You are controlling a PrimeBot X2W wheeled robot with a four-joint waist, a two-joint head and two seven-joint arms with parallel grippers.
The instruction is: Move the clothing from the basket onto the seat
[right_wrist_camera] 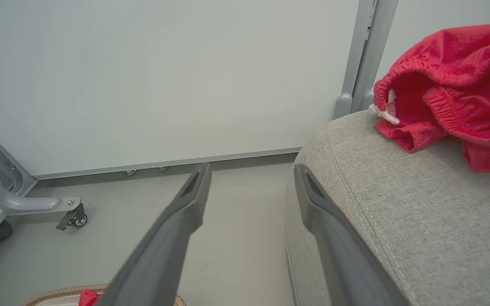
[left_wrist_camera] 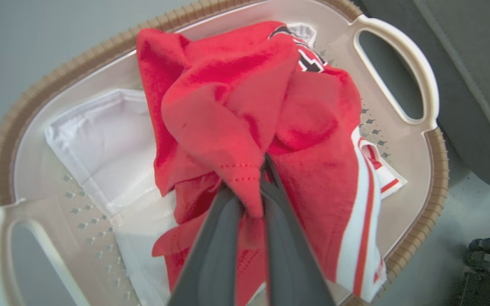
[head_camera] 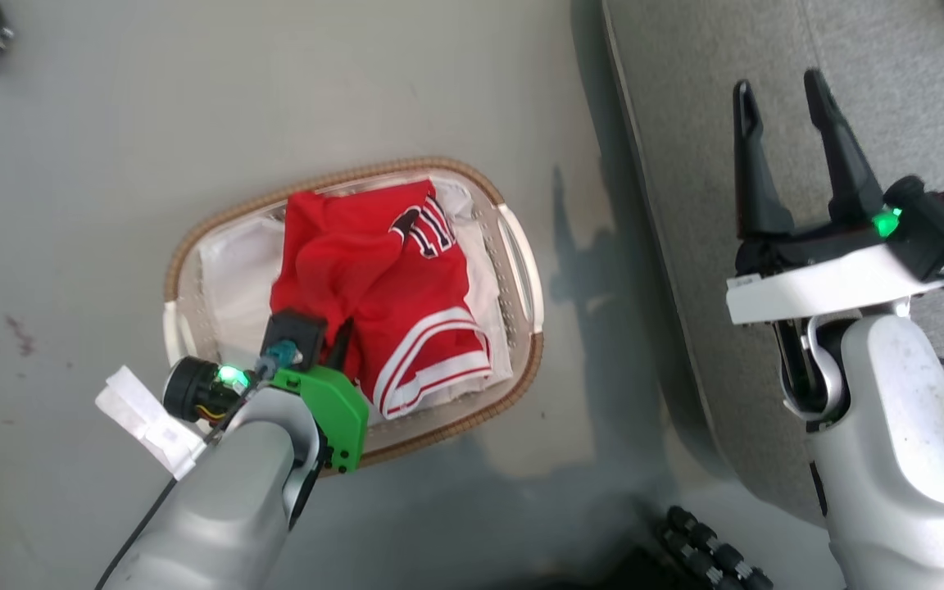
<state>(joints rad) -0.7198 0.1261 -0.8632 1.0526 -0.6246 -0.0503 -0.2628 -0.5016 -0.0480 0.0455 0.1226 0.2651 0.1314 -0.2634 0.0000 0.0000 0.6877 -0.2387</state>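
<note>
**Status: Left End Effector Clamped on Garment Inside the Basket**

1. Landmark. All positions below refer to the basket [left_wrist_camera: 96, 74], an oval white tub with a brown woven rim and two cut-out handles. It stands on the floor [head_camera: 193, 98].

2. Left end effector [left_wrist_camera: 248, 187]. I hold it over the near part of the basket, fingers pointing down into it. The jaws are pressed together on a fold of the red garment [head_camera: 357, 262]. The pinched cloth gathers into a peak between my two fingers, and a stitched hem shows at the grip.

3. Red garment. Apart from the pinched fold, it lies inside the basket, spread from the middle toward the handle on my right. Its white stripe trim sits at the near right edge. A black-and-white lettering patch faces up at the far side of the basket.

4. White liner sheet [left_wrist_camera: 104, 140]. It lies flat on the basket floor under the garment, exposed on my left.

5. Right end effector [head_camera: 780, 90]. It hangs well to the right of the basket, over the seat [head_camera: 685, 123]. The jaws stand wide apart with nothing between them.

6. Seat. The grey cushion sits just to the right of the basket, close to its right handle.

7. Second red garment [right_wrist_camera: 453, 76]. It is outside the basket, bunched on top of the seat near a rounded corner.
</note>
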